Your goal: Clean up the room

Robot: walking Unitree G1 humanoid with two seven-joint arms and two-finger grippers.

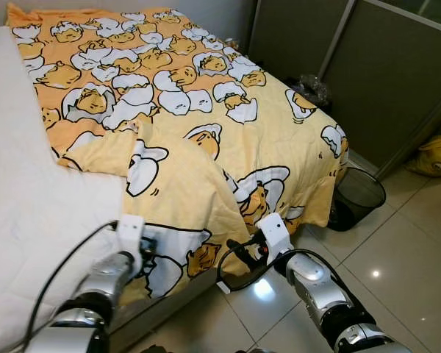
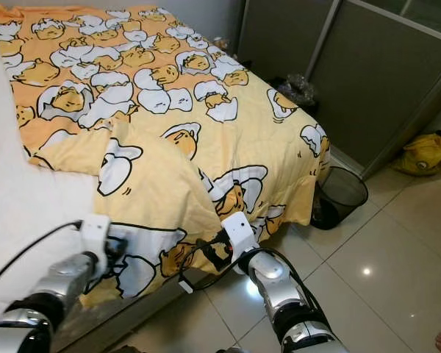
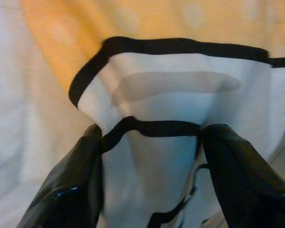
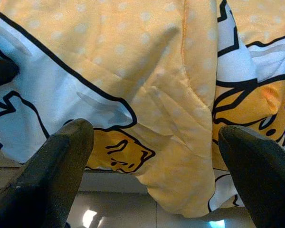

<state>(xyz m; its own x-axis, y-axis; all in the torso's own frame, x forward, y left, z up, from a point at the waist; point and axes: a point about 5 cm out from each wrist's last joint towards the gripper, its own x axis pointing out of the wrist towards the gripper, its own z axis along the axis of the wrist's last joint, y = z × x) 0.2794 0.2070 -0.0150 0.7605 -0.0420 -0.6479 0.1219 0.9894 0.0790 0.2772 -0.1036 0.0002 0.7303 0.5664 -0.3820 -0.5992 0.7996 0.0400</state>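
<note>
Bed [image 1: 29, 220] first: its white sheet lies bare toward 9 o'clock, and we see the yellow egg-print blanket [image 1: 198, 95] spread over the rest, running from 12 o'clock down to its rumpled near edge, which hangs over the mattress side at 6 o'clock. A black mesh bin [image 1: 356, 197] stands on the tiled floor [image 1: 397, 257] at 3 o'clock. Our left gripper [image 3: 149, 142] has its 2 fingers apart around a fold of that hanging edge, seemingly touching the cloth. Our right gripper [image 4: 152, 156] is spread wide just before the drooping corner, not yet on it. We judge the hem runs crosswise between both arms, left nearer.
</note>
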